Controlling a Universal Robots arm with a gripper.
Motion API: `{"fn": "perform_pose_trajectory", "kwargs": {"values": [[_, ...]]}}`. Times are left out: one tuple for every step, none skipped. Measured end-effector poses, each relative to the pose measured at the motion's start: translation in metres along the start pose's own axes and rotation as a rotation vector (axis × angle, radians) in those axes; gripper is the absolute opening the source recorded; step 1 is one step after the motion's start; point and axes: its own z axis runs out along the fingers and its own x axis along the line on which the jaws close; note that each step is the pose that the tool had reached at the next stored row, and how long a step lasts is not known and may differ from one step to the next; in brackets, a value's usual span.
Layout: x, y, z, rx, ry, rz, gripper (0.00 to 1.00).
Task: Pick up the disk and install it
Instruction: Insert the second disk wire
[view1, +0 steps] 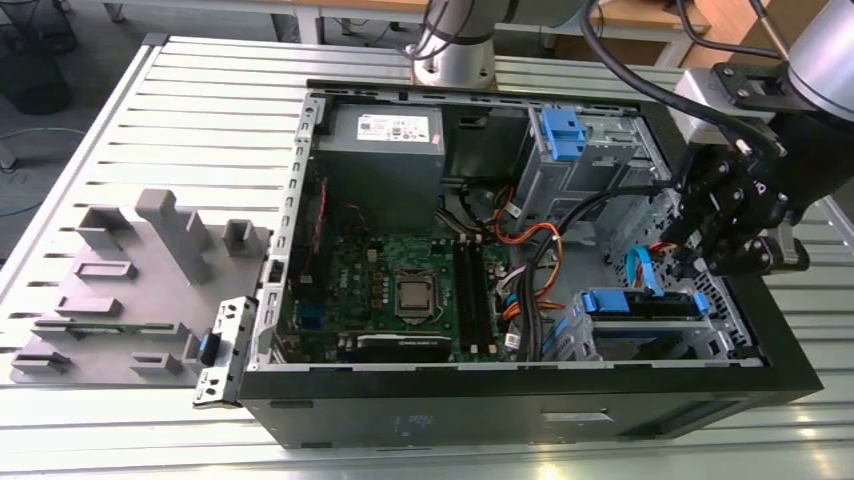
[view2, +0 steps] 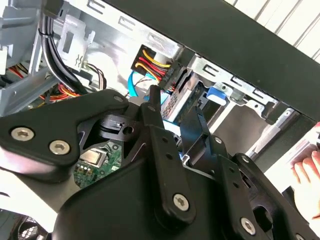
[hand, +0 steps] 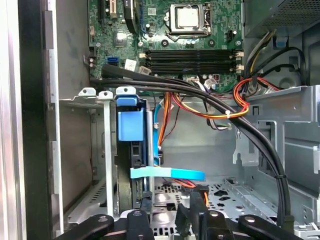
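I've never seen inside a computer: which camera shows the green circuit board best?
The exterior view: the green circuit board shows almost whole there, from above. The first wrist view catches just one part of it up close. The second wrist view gives a small green patch between black parts.

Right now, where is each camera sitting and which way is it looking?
Exterior view: off the arm, above, looking down into the open computer case; the arm and claw hang at its right.
First wrist view: on the arm, looking into the case at the disk in its bay; fingertips show.
Second wrist view: close behind the claw, facing the cables.
Both wrist views share the claw.
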Motion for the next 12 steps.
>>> {"fn": "perform_pose_trajectory", "kwargs": {"values": [[-0.0016,0.0001,0.0002,0.0000,0.0000,0.000,0.43],[-0.0033,0.0001,0.0003,0.0000,0.0000,0.000,0.43],[-0.0049,0.0002,0.0004,0.0000,0.0001,0.000,0.43],[-0.0061,0.0002,0.0005,0.0000,-0.0001,0.000,0.43],[-0.0072,0.0003,0.0006,0.0000,-0.0001,0.000,0.43],[-0.0081,0.0003,0.0006,0.0000,-0.0001,0.000,0.43],[-0.0088,0.0000,0.0006,0.0000,0.0000,0.000,0.43],[-0.0091,-0.0007,0.0007,0.0000,0.0000,0.000,0.43],[-0.0091,-0.0021,0.0008,0.0000,0.0000,0.000,0.43],[-0.0093,-0.0039,0.0009,0.0000,0.0000,0.000,0.43],[-0.0094,-0.0057,0.0008,0.0001,0.0005,0.000,0.43],[-0.0095,-0.0075,0.0010,0.0000,0.0008,0.000,0.43]]}}
